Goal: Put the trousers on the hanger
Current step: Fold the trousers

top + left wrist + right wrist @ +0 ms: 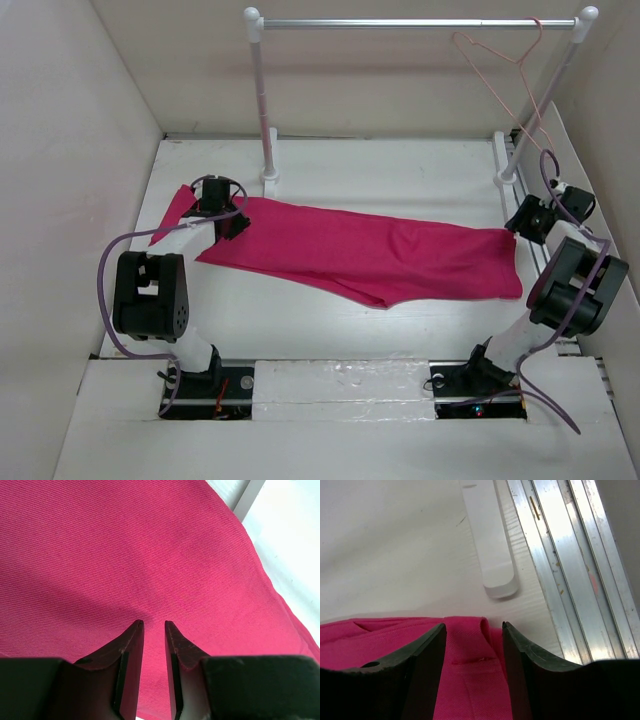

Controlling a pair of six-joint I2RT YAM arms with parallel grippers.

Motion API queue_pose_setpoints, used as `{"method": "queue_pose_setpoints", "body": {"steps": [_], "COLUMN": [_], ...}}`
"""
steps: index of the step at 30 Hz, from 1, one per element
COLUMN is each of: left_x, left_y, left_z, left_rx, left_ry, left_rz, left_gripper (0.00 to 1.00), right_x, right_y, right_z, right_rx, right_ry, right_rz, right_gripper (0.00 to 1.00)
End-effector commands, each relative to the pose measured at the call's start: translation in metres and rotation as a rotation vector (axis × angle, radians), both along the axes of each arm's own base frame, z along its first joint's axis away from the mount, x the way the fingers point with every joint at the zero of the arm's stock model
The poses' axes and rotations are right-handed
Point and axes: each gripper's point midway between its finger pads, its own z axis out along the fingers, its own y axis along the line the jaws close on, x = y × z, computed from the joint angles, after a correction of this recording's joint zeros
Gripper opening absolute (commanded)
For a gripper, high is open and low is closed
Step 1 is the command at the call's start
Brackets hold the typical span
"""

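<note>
Between the fingers of the left end effector (154,624), which are parted only narrowly, flat cloth is seen below and nothing is pinched. At the right end effector (474,626) a wider gap is kept, with a folded edge of the trousers (370,250) lying between the fingers but not clamped. The trousers are spread flat across the desk (400,170), one end under each arm, while the hanger (500,70) is hooked on the rail (420,22) at the far right, well apart from the cloth. Several risks can be judged from this. With so narrow an opening on the left, only a thin ridge of fabric may be caught and then lost when lifted. On the right, only the fold's top layer may be taken. If one end slips, the garment is likely to be dragged askew, and the lightly hung hanger may be knocked off the rail.
</note>
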Motion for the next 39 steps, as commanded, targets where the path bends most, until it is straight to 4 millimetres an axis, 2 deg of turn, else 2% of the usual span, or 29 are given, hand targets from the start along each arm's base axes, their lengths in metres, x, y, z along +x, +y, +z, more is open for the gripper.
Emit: {"method": "queue_pose_setpoints", "body": {"steps": [1,7,15,18,20,23,24,29,34,39], "left_x": [0.004,0.006,0.017,0.021,0.02,0.019,0.018,0.016,0.013,0.014], "left_y": [0.005,0.009,0.02,0.024,0.026,0.028,0.028,0.03,0.03,0.03], "left_z": [0.005,-0.001,0.004,0.0,-0.007,-0.013,-0.015,-0.02,-0.024,-0.025], "left_rx": [0.009,0.032,0.064,0.083,0.09,0.099,0.098,0.11,0.103,0.105], "left_ry": [-0.022,-0.003,-0.01,0.005,0.028,0.046,0.053,0.066,0.073,0.071], "left_rz": [0.022,0.037,0.079,0.099,0.108,0.122,0.122,0.131,0.134,0.14], "left_gripper": [0.19,0.18,0.16,0.15,0.15,0.15,0.15,0.14,0.14,0.14], "right_x": [0.023,0.035,0.036,0.036,0.036,0.035,0.035,0.031,0.026,0.018], "right_y": [-0.017,-0.016,-0.007,-0.005,-0.004,-0.004,-0.005,-0.006,-0.002,0.0], "right_z": [0.02,0.014,0.007,0.002,0.0,0.0,0.0,-0.005,-0.009,-0.009], "right_rx": [-0.062,-0.034,-0.02,0.013,0.021,0.024,0.024,0.019,0.033,0.025], "right_ry": [-0.081,-0.107,-0.09,-0.083,-0.082,-0.079,-0.077,-0.051,-0.04,-0.032], "right_rz": [0.024,0.045,0.055,0.038,0.038,0.029,0.028,0.026,0.026,0.009], "right_gripper": [0.53,0.44,0.45,0.36,0.24,0.19,0.19,0.48,0.48,0.43]}}
